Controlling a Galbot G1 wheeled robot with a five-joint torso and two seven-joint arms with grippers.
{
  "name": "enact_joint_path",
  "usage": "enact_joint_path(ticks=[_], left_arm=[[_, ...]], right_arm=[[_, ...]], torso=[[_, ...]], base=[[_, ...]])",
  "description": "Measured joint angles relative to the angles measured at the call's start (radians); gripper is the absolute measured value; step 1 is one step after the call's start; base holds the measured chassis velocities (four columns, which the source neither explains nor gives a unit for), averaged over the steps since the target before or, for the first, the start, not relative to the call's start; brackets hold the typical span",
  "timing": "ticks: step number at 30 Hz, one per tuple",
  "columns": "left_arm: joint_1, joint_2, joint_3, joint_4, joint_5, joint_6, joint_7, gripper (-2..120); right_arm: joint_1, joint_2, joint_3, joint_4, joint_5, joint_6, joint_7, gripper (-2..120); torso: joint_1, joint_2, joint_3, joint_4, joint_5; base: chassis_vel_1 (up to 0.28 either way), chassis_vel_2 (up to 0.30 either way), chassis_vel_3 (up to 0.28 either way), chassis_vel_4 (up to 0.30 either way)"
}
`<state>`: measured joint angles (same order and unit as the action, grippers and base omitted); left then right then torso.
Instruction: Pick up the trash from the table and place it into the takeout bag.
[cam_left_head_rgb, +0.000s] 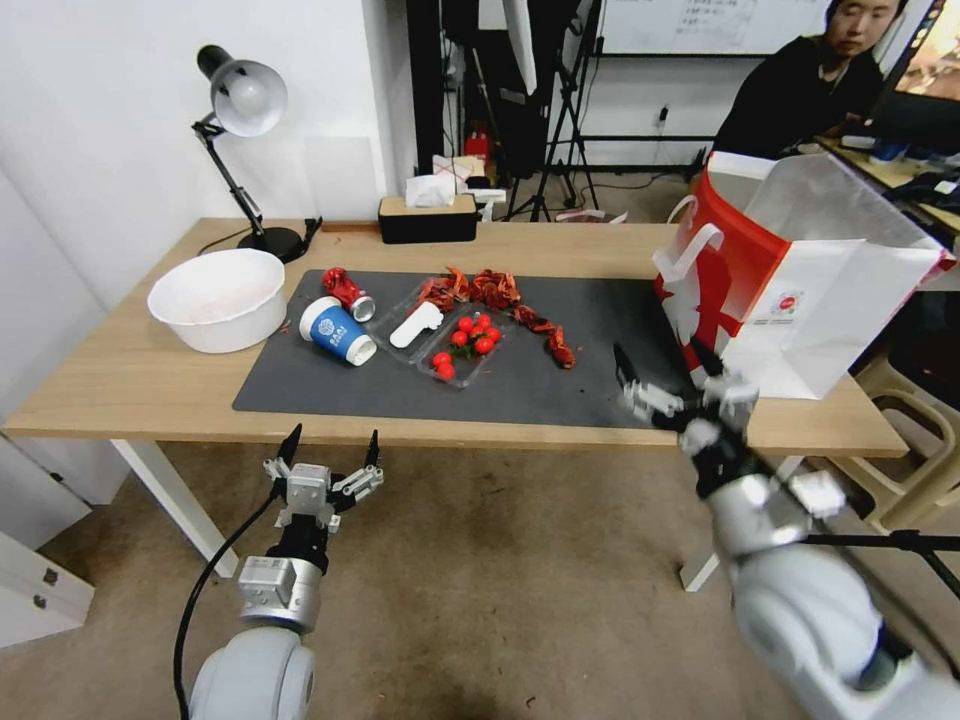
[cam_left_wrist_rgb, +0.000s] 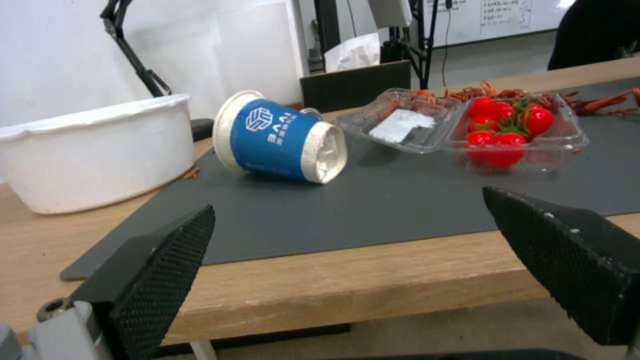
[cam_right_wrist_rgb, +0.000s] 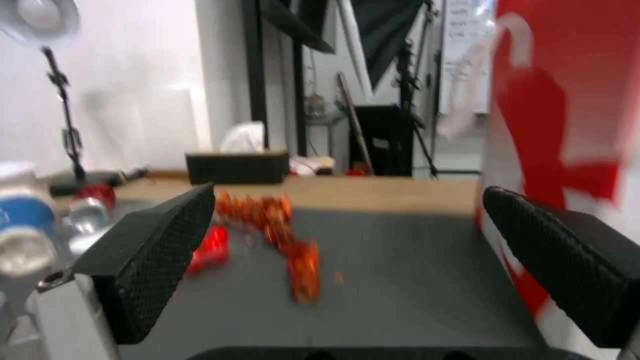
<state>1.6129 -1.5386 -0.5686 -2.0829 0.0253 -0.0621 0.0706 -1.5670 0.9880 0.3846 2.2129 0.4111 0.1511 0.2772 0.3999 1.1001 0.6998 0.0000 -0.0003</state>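
Observation:
A blue paper cup (cam_left_head_rgb: 337, 331) (cam_left_wrist_rgb: 277, 138) lies on its side at the left of the dark mat (cam_left_head_rgb: 560, 375), with a crushed red can (cam_left_head_rgb: 346, 290) just behind it. A clear plastic tray (cam_left_head_rgb: 455, 340) (cam_left_wrist_rgb: 513, 137) holds cherry tomatoes, and red shell scraps (cam_left_head_rgb: 500, 290) trail behind and to its right. The white and red takeout bag (cam_left_head_rgb: 800, 280) (cam_right_wrist_rgb: 567, 125) stands open at the table's right end. My left gripper (cam_left_head_rgb: 333, 440) (cam_left_wrist_rgb: 347, 205) hangs open and empty in front of the table's front edge, facing the cup. My right gripper (cam_left_head_rgb: 660, 365) (cam_right_wrist_rgb: 347, 192) is open and empty over the mat's right front corner, beside the bag.
A large white basin-like bowl (cam_left_head_rgb: 218, 298) (cam_left_wrist_rgb: 93, 150) sits left of the mat on the light-wood table (cam_left_head_rgb: 120, 385). A desk lamp (cam_left_head_rgb: 240, 100) and a black tissue box (cam_left_head_rgb: 428, 215) stand along the back edge. A chair (cam_left_head_rgb: 915, 440) is at the right.

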Motion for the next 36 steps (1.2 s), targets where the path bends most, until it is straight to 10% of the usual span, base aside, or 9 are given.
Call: enact_joint_path(ticks=[36], left_arm=[[-0.065, 0.079, 0.029, 0.051, -0.108, -0.004, -0.008, 100]], right_arm=[[-0.092, 0.112, -0.027, -0.151, -0.107, 0.081, 0.108, 99]], torso=[[0.0, 0.0, 0.0, 0.0, 0.0002]], base=[[0.0, 0.0, 0.0, 0.0]])
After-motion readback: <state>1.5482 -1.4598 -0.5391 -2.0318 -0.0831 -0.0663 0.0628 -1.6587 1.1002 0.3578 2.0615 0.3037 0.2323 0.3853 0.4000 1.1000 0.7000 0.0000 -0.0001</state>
